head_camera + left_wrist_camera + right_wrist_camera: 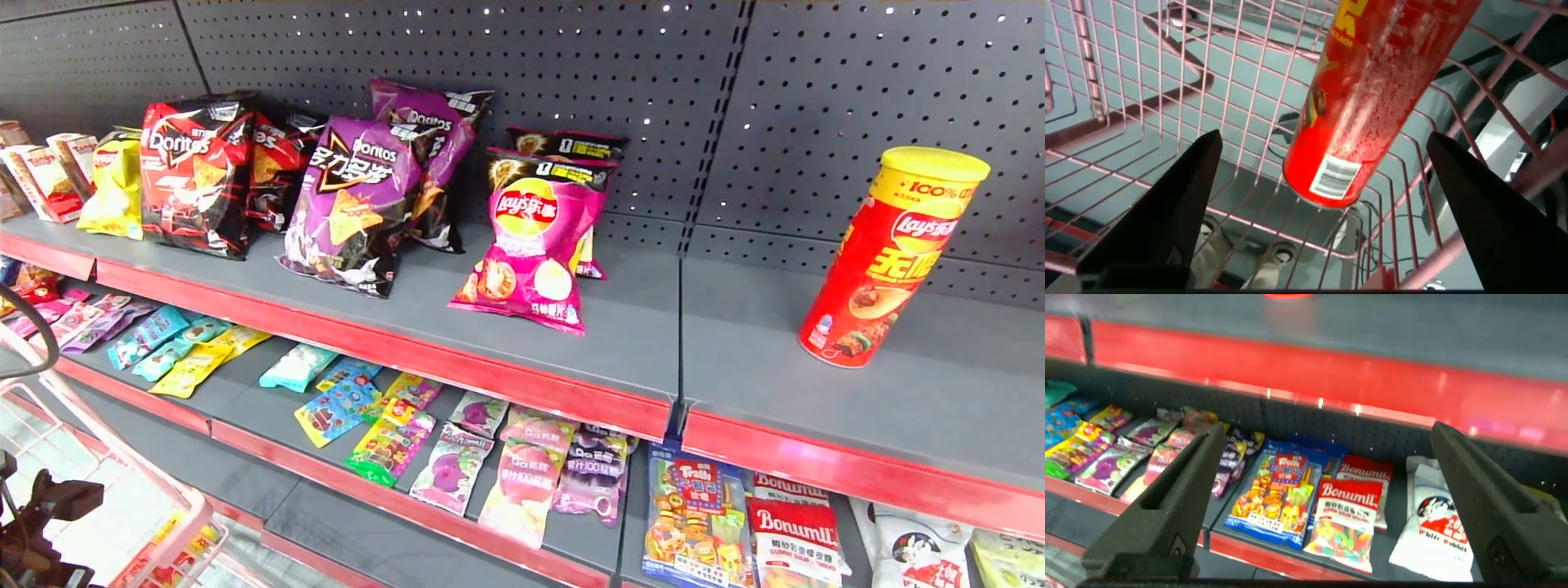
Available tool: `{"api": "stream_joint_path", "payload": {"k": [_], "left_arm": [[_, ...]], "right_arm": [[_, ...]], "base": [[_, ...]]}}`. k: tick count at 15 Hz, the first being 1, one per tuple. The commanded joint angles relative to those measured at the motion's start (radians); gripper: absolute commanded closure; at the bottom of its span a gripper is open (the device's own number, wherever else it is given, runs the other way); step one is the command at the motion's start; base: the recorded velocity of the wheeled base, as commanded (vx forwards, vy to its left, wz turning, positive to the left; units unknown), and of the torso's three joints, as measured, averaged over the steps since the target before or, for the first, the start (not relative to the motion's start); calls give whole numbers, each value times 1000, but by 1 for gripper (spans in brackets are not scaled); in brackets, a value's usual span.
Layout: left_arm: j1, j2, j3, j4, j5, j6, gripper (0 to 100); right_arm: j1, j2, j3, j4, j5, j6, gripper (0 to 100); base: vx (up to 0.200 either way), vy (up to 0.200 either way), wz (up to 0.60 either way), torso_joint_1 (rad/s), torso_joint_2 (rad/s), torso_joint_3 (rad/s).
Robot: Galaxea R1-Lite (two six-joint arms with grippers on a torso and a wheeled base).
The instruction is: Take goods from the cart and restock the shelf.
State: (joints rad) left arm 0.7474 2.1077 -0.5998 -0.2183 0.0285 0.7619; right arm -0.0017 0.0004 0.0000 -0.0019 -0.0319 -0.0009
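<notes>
Left gripper (1323,135) wide open, empty; red canister (1372,90) ahead between its 2 jaws, in cart (1118,122). Right gripper (1327,425) wide open, empty.

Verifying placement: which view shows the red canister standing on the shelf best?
Head view: the whole red canister stands upright on the upper shelf. Right wrist view catches a red sliver, likely its base. Left wrist view looks at another canister in the cart.

Shop, pegboard shelves (620,327) of snack bags (359,204), wire cart (194,513)
</notes>
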Motion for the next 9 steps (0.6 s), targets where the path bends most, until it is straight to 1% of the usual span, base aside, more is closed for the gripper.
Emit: {"api": "stream_joint_path", "payload": {"k": [1,2,3,5,7,9], "left_arm": [[-17,5,-5,-3,-2,0,0],[-30,11,-8,-3,-9,0,0],[-43,14,-11,-7,-27,0,0],[-85,18,-11,-46,-85,5,0],[-120,31,-11,-55,-110,16,0],[-146,51,-12,-53,-113,10,0]], "right_arm": [[0,0,0,0,0,-2,0],[0,0,0,0,0,-2,0],[0,0,0,0,0,-2,0],[0,0,0,0,0,-2,0],[0,0,0,0,0,-4,0],[0,0,0,0,0,-5,0]], "base": [[0,0,0,-207,491,271],[0,0,0,-129,320,173],[0,0,0,-71,159,90],[0,0,0,-32,83,49],[0,0,0,0,0,0],[0,0,0,0,0,0]]}}
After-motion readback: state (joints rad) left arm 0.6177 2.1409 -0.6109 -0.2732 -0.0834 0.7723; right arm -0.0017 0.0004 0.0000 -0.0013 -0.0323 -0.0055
